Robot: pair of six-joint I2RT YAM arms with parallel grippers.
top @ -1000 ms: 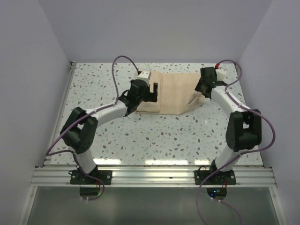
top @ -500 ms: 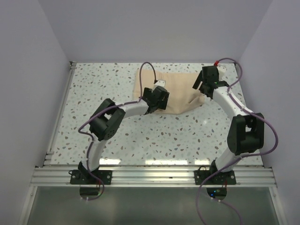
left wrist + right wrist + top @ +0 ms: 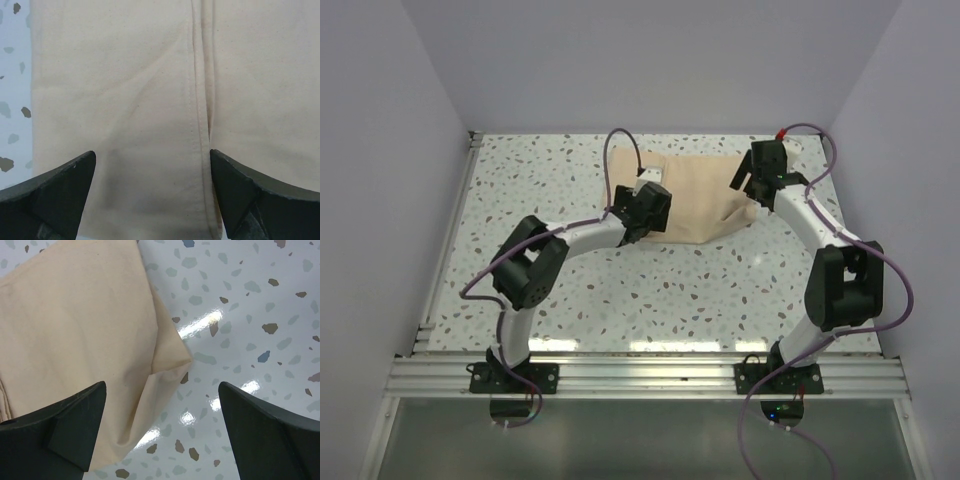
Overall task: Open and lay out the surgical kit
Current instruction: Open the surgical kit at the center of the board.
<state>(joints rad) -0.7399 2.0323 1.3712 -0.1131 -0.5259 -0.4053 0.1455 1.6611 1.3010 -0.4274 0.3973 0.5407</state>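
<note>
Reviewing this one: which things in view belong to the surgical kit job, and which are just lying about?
Job: folded cloth wrap; left gripper and right gripper, fingers open over it.
Just there: speckled table; metal rail at its near edge.

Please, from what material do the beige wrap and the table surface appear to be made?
The beige wrap looks like matte woven cloth, perhaps cotton: a stitched hem and soft creases show. The table surface looks like glossy speckled laminate or stone, I cannot tell which: light glares reflect on it.
</note>
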